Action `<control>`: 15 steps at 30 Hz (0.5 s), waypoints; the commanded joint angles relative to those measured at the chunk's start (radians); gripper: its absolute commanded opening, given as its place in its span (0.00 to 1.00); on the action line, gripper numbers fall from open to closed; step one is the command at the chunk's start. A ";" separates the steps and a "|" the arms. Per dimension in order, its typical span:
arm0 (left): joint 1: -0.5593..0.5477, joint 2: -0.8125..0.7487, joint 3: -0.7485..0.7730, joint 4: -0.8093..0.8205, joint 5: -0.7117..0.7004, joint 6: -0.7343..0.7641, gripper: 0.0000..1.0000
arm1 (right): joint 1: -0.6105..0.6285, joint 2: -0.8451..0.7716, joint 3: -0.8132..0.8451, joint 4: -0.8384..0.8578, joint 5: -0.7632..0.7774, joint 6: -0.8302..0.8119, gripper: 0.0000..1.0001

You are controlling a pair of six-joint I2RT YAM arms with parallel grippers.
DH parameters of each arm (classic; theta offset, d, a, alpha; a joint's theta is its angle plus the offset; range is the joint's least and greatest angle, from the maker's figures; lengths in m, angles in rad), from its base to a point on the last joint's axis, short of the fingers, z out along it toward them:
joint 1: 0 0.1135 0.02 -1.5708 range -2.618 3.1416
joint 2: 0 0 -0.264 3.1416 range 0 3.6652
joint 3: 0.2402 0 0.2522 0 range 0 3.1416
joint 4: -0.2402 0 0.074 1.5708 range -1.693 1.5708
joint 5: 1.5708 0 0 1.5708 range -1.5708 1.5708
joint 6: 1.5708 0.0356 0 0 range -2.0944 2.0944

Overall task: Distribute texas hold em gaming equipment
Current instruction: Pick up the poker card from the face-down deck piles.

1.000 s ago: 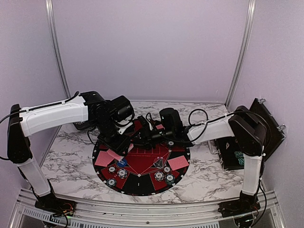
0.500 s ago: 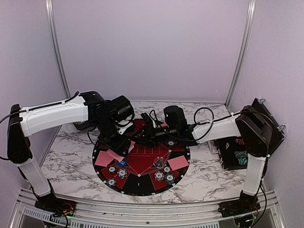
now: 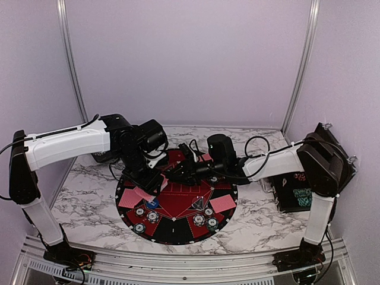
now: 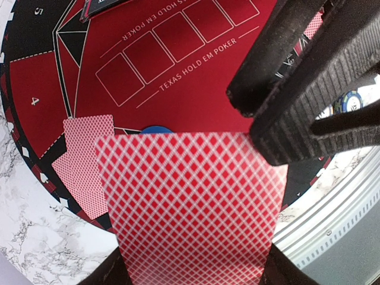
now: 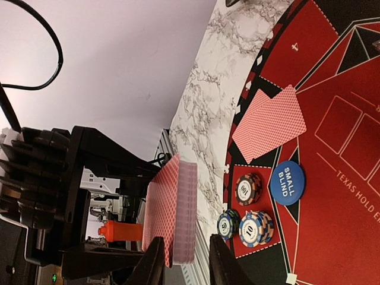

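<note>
1. The left gripper hangs over the left part of the round mat. Its fingers pinch a deck of red-backed cards by the lower end. The deck stands on edge in the air, clear of the felt.
2. The right gripper reaches in from the right to the deck's free end. Its fingers are spread, one on each side of the deck. The finger on the red-backed side sits close against the outermost card. A thin gap shows between the other finger and the pale card edges, so the deck is straddled but not clamped.
3. A left pair of face-down cards lies overlapped on the mat's left sector, beneath the held deck. A right pair of face-down cards lies on the right sector.
4. A round blue marker printed SMALL BLIND lies just beside the left pair. Three stacks of left striped chips sit near it, toward the mat's near rim.
5. The right striped chips are grouped near the right pair.
6. A black case sits on the marble table, to the right of the mat and apart from it.
</note>
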 commanded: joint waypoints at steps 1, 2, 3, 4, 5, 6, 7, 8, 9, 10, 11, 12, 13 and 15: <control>-0.002 -0.005 0.011 -0.012 0.011 -0.004 0.53 | 0.006 -0.041 -0.002 0.036 0.010 0.006 0.24; -0.003 -0.005 0.012 -0.013 0.011 -0.002 0.53 | 0.006 -0.040 -0.001 0.037 0.010 0.007 0.23; -0.003 -0.005 0.013 -0.014 0.011 -0.002 0.53 | 0.008 -0.038 0.000 0.038 0.009 0.009 0.23; -0.002 -0.004 0.014 -0.013 0.011 -0.002 0.53 | 0.009 -0.036 0.003 0.040 0.010 0.009 0.22; -0.003 -0.002 0.015 -0.013 0.011 -0.002 0.53 | 0.011 -0.034 0.006 0.041 0.009 0.010 0.22; -0.003 -0.003 0.015 -0.013 0.011 -0.001 0.53 | 0.011 -0.032 0.009 0.040 0.009 0.009 0.21; -0.002 -0.001 0.015 -0.013 0.012 -0.001 0.53 | 0.012 -0.031 0.013 0.040 0.009 0.010 0.20; -0.003 -0.001 0.014 -0.013 0.012 -0.001 0.53 | 0.014 -0.030 0.016 0.040 0.009 0.010 0.20; -0.002 -0.001 0.013 -0.012 0.011 0.000 0.53 | 0.014 -0.029 0.018 0.039 0.008 0.010 0.19; -0.003 -0.001 0.012 -0.012 0.011 0.000 0.53 | 0.015 -0.028 0.020 0.039 0.008 0.010 0.18; -0.002 0.000 0.013 -0.014 0.011 0.001 0.53 | 0.015 -0.027 0.021 0.038 0.008 0.010 0.17; -0.002 -0.001 0.014 -0.013 0.010 0.000 0.53 | 0.016 -0.027 0.021 0.037 0.008 0.010 0.16; -0.003 0.001 0.012 -0.012 0.011 0.001 0.53 | 0.016 -0.027 0.021 0.037 0.008 0.009 0.16; -0.003 0.002 0.012 -0.014 0.012 0.001 0.53 | 0.016 -0.027 0.020 0.037 0.009 0.009 0.15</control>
